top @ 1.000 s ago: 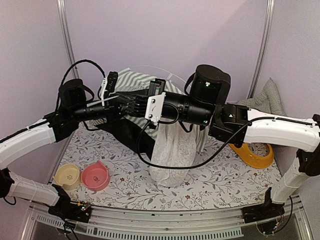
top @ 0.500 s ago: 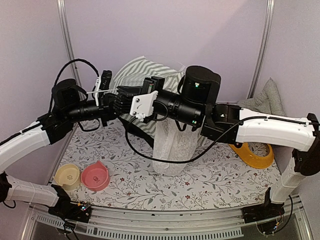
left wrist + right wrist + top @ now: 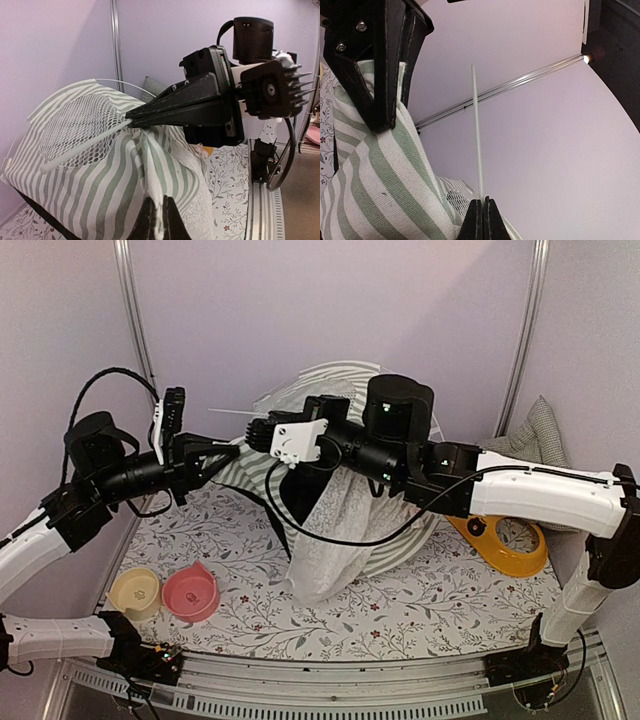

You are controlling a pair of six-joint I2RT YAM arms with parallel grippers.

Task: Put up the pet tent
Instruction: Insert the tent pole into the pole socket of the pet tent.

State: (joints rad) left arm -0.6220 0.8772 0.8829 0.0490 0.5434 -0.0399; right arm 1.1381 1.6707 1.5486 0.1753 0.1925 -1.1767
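The pet tent (image 3: 335, 388) is a heap of green-and-white striped fabric at the back middle, with a white lace curtain (image 3: 328, 535) hanging in front. In the left wrist view its round white mesh window (image 3: 75, 127) faces me. My left gripper (image 3: 160, 220) is shut on a fold of the striped fabric (image 3: 150, 170); from above it (image 3: 225, 448) sits at the tent's left edge. My right gripper (image 3: 483, 204) is shut on a thin white pole (image 3: 476, 130), which sticks out leftward in the top view as the pole (image 3: 232, 412) beyond the right gripper (image 3: 256, 428).
A pink bowl (image 3: 190, 592) and a yellow bowl (image 3: 134, 592) sit at the front left of the floral mat. An orange ring-shaped dish (image 3: 505, 548) lies at the right, with a checked cushion (image 3: 537, 435) behind it. Metal frame posts (image 3: 135, 330) stand at both back corners.
My left arm has pulled away to the left, drawing the striped fabric out. The right gripper has closed on the pole and moved slightly right. The tent now spreads wider.
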